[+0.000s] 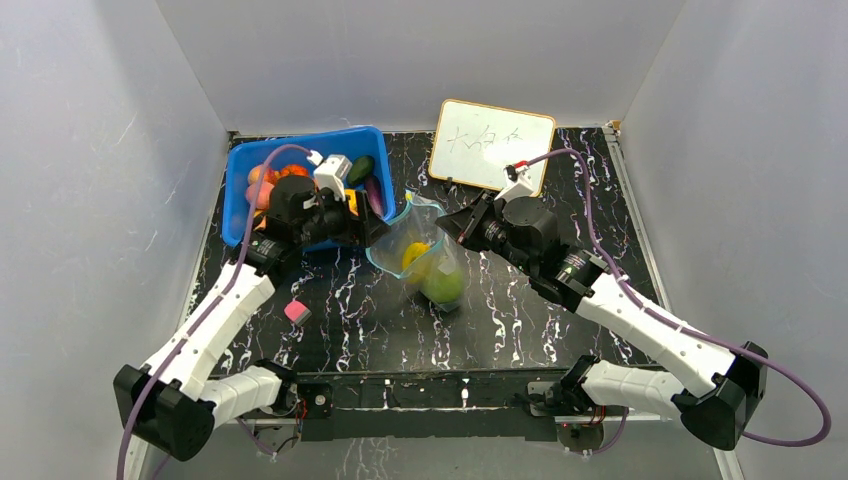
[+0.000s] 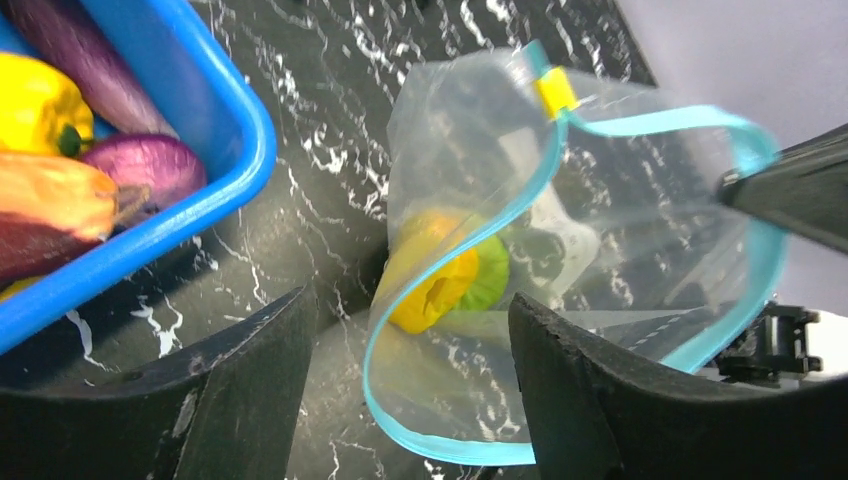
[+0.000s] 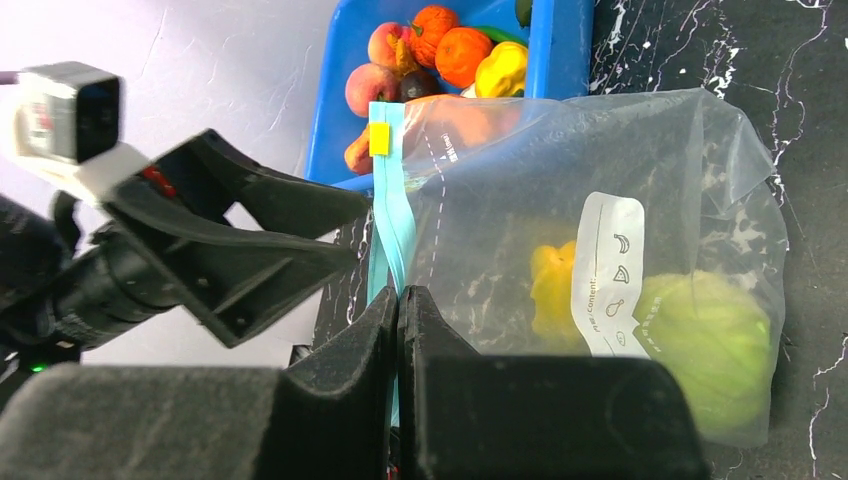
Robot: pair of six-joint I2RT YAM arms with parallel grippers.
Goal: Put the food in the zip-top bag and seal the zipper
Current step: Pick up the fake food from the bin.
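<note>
The clear zip-top bag (image 1: pixel 425 255) stands at the table's middle, its mouth toward the bin. Inside it lie a yellow piece (image 1: pixel 413 255) and a green round fruit (image 1: pixel 443 285). My right gripper (image 3: pixel 398 295) is shut on the blue-teal zipper (image 3: pixel 390 215) at the far side of the mouth. My left gripper (image 2: pixel 410 305) is open; the zipper's near lip (image 2: pixel 470 240) loops loosely between its fingers, unpinched. Through the open mouth the yellow piece (image 2: pixel 440 285) shows. More food, peaches (image 3: pixel 370 85) and orange pieces (image 3: pixel 462 55), fills the bin.
The blue bin (image 1: pixel 386 170) sits at the back left, just left of the bag, with a purple eggplant (image 2: pixel 145 165) and a yellow pepper (image 2: pixel 35 100) near its rim. A small pink cube (image 1: pixel 297 311) lies front left. A whiteboard (image 1: pixel 492 145) leans at the back.
</note>
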